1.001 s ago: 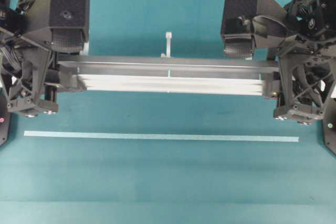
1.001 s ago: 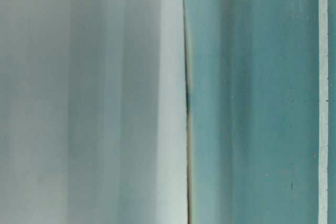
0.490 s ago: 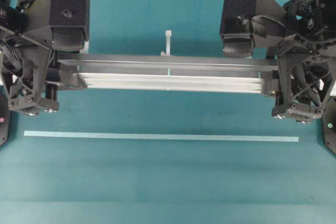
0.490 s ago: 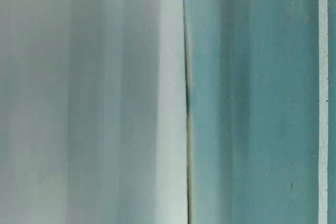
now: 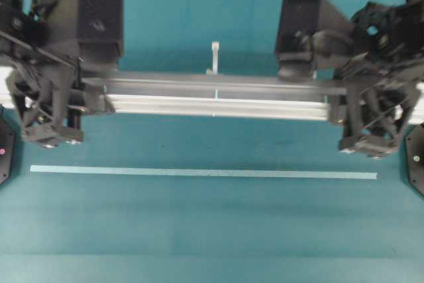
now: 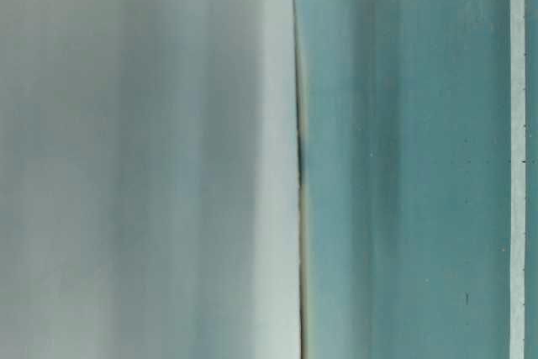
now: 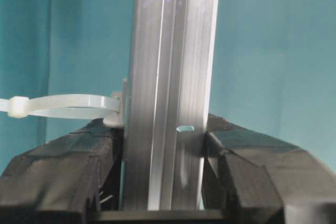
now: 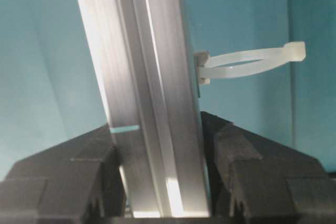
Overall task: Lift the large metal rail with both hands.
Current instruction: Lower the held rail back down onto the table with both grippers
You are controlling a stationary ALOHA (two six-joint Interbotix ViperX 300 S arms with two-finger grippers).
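Note:
The large metal rail (image 5: 215, 96) is a long grooved silver bar lying crosswise between both arms, held off the teal table. My left gripper (image 5: 93, 96) is shut on its left end, and my right gripper (image 5: 338, 101) is shut on its right end. In the left wrist view the rail (image 7: 170, 77) runs up between the black fingers (image 7: 252, 166), with a white zip tie (image 7: 58, 106) sticking out left. In the right wrist view the rail (image 8: 142, 72) sits between the fingers (image 8: 68, 171), with a zip tie (image 8: 252, 61) at the right. A third zip tie (image 5: 214, 56) shows mid-rail.
A thin pale tape strip (image 5: 202, 173) lies on the table in front of the rail, parallel to it. The table-level view is filled by a blurred pale surface (image 6: 143, 157) and teal table (image 6: 403, 157) with the strip (image 6: 518, 157) at its right edge.
Both grippers are with the rail in about the same place in the overhead view, and the arms look blurred from motion. Both grips are unchanged.

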